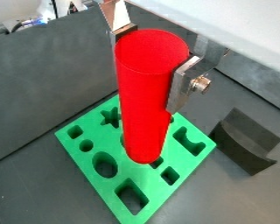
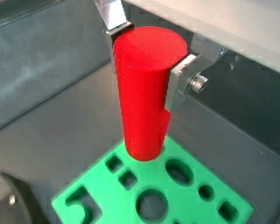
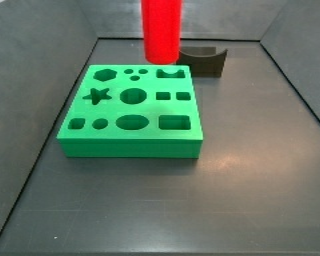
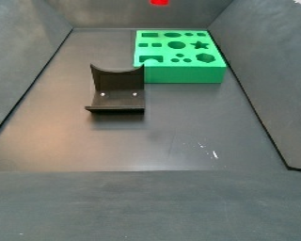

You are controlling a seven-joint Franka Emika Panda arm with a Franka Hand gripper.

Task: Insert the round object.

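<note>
The gripper (image 1: 152, 59) is shut on the round object (image 1: 145, 96), a tall bright red cylinder, with silver fingers (image 1: 185, 80) clamping its upper end; this shows in both wrist views (image 2: 150, 54). The cylinder (image 2: 145, 96) hangs upright in the air above the green block (image 1: 87, 150), near one edge of it. In a side view the cylinder (image 3: 160, 30) hangs over the block's far edge (image 3: 129, 146); the gripper is out of frame there. Only the cylinder's lower tip (image 4: 160, 3) shows in a side view. A large round hole (image 3: 133, 96) lies in the block's middle.
The green block (image 4: 179, 75) has several cut-outs: star, hexagon, squares, oval, small rounds. A dark grey block with a curved notch (image 4: 116, 90) stands on the dark floor beside it, also in a side view (image 3: 206, 60) and a wrist view (image 1: 248, 136). Sloping dark walls surround the floor.
</note>
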